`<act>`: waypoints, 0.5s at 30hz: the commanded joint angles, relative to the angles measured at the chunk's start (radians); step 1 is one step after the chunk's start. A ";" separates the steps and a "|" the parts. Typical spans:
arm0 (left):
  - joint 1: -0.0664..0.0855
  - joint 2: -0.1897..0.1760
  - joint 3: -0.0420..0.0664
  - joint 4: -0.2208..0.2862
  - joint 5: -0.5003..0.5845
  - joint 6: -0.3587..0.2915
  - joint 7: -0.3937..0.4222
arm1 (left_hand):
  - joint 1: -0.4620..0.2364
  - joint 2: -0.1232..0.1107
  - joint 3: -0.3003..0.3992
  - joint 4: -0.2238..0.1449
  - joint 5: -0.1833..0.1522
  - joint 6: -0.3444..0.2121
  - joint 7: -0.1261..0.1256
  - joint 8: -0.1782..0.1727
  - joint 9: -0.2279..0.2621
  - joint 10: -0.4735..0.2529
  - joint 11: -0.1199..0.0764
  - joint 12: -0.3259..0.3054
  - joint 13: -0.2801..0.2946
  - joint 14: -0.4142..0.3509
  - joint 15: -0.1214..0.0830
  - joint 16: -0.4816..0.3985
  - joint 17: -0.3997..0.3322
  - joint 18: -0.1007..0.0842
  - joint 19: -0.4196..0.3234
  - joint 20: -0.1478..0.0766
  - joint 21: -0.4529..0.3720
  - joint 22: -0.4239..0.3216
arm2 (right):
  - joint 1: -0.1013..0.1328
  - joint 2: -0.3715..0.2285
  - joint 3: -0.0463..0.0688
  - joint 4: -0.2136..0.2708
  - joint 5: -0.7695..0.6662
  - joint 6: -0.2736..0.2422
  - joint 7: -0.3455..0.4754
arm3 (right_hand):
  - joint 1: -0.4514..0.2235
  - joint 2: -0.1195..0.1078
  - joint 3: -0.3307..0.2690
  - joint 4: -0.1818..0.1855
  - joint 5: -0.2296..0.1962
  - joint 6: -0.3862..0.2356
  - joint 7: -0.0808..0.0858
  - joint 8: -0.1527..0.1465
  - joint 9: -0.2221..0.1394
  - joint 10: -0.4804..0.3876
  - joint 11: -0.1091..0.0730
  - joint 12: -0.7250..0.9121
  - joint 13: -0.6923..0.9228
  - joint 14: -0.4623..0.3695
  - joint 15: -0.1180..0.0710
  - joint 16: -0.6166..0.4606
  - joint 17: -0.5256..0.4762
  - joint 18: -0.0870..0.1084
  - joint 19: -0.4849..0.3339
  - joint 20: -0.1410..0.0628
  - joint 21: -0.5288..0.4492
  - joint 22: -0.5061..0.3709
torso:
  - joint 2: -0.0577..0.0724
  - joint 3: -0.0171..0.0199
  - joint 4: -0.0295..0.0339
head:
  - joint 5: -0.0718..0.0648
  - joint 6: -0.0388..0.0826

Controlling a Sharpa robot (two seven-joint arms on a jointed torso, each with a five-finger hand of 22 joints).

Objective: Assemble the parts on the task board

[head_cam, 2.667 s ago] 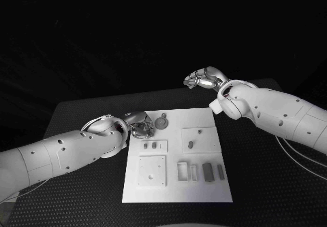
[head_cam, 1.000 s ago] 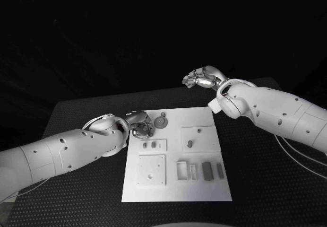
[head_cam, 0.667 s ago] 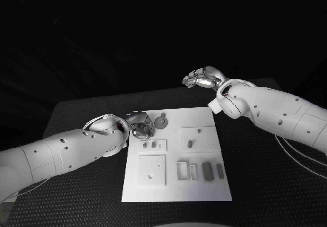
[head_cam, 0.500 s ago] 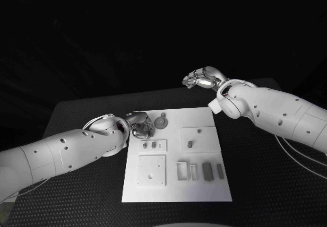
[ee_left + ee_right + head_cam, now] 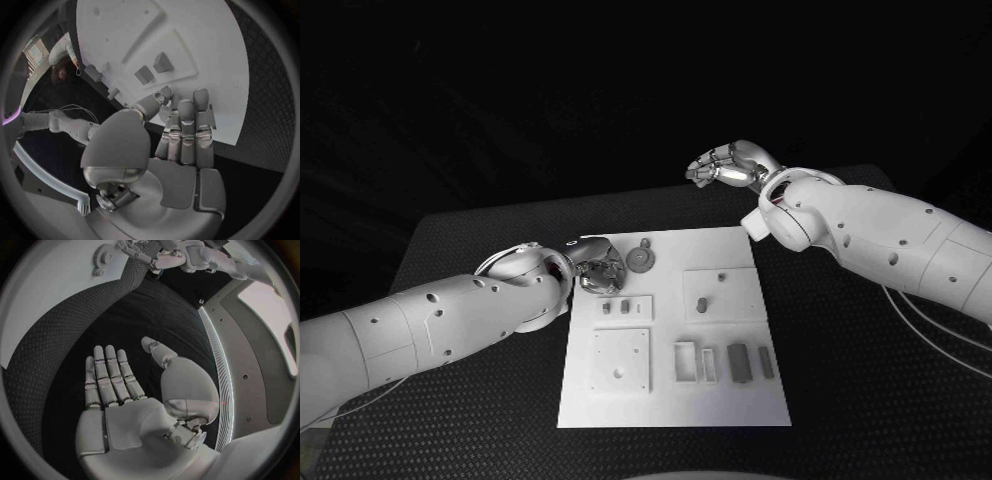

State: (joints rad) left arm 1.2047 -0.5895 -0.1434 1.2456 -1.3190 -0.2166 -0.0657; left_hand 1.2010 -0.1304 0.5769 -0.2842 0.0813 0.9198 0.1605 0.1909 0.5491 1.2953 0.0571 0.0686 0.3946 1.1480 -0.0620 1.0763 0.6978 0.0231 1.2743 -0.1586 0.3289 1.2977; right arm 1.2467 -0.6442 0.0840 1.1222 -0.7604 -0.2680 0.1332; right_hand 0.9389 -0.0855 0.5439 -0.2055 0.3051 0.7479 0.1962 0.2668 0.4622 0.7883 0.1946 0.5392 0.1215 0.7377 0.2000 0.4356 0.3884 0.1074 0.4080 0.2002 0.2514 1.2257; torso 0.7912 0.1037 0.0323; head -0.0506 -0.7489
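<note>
Hovering both my hands by the task board.
Left hand fingers curled together, empty; right hand spread apart.

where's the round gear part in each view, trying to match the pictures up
Head view: the round gear part lies near the task board's far edge, just right of the left hand.
Left wrist view: I cannot make it out.
Right wrist view: it sits by the board's edge, near the left hand.
Shared landmark: the left hand beside the gear.
</note>
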 commanded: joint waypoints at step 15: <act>0.000 -0.008 0.000 -0.003 0.019 0.016 0.007 | -0.001 0.004 -0.010 -0.004 0.006 -0.008 -0.001 0.001 -0.002 -0.004 -0.002 0.001 0.001 -0.003 0.007 0.004 0.004 0.053 0.001 0.004 -0.006 0.005 | 0.000 -0.003 0.000 0.001 0.001 0.019 0.010 | 0.007 0.003 -0.009 0.000 0.004 -0.007 0.028 0.005 -0.002 0.007 -0.003 -0.006 -0.003 -0.003 0.006 -0.005 -0.002 -0.017 -0.006 0.001 -0.008 0.002 | 0.000 -0.0002 0.0002 | -0.002 0.000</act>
State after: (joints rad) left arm 1.2047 -0.5980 -0.1433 1.2411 -1.3069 -0.2140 -0.0649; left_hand 1.2010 -0.1303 0.5676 -0.2857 0.0812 0.9127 0.1604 0.1909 0.5480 1.2953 0.0569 0.0686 0.3947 1.1481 -0.0619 1.0763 0.7005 0.0232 1.2742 -0.1585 0.3289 1.3008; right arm 1.2467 -0.6467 0.0839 1.1220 -0.7604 -0.2622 0.1331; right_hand 0.9389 -0.0855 0.5383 -0.2055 0.3051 0.7479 0.1962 0.2668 0.4614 0.7920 0.1910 0.5392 0.1196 0.7377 0.2000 0.4356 0.3880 0.1074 0.4068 0.2015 0.2474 1.2267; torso 0.7912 0.1042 0.0318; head -0.0518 -0.7481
